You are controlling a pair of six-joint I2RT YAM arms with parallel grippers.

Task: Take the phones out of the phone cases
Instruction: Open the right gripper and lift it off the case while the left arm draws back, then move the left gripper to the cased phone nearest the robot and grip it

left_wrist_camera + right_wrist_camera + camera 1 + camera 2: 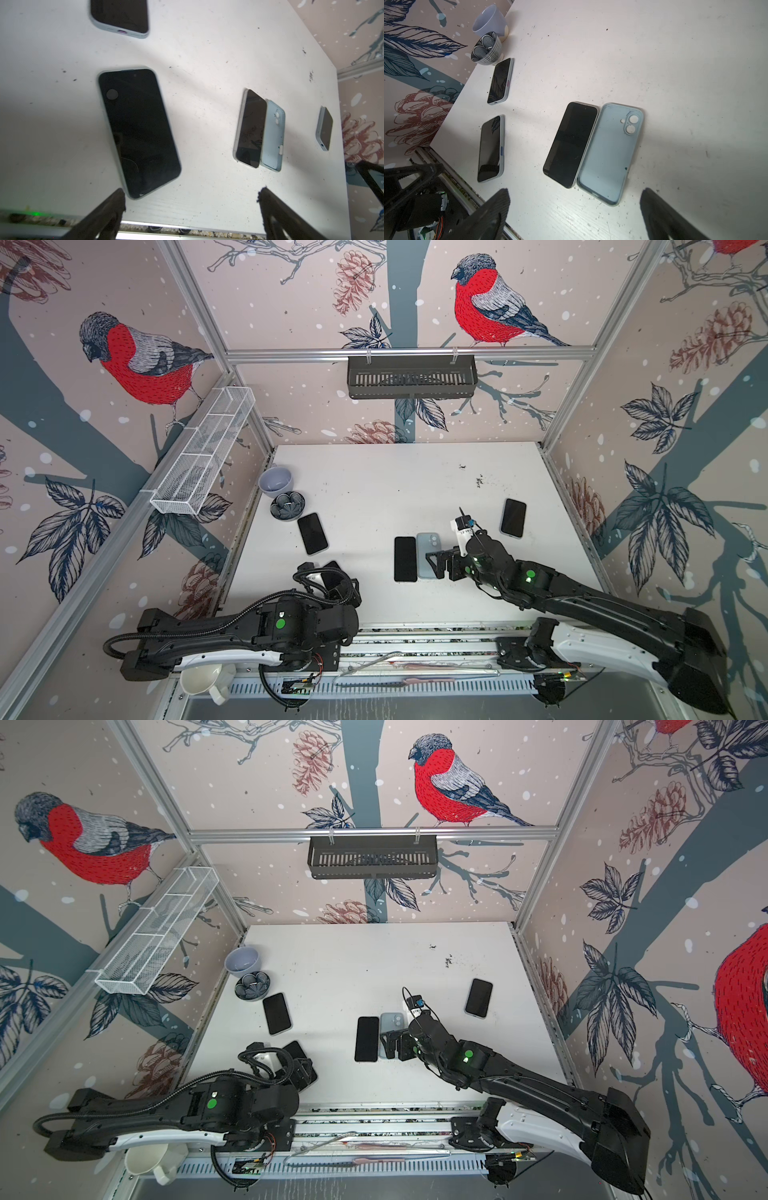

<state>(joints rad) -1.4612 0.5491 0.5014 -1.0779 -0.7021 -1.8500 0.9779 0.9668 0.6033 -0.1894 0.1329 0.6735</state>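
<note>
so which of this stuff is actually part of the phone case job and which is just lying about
Job: bare phone, empty blue case beside it, front cased phone, cased phone by the bowl, far-right cased phone, left gripper and right gripper, both open.

Lying about: lavender cup, patterned bowl, white mug, wire basket, black rack.

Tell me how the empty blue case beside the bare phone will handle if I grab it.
The empty case is a thin open shell, so it is probably light and may flex under a pinch. Lying flat, it should slide rather than roll. It appears to touch the bare phone, which a push could shift.
</note>
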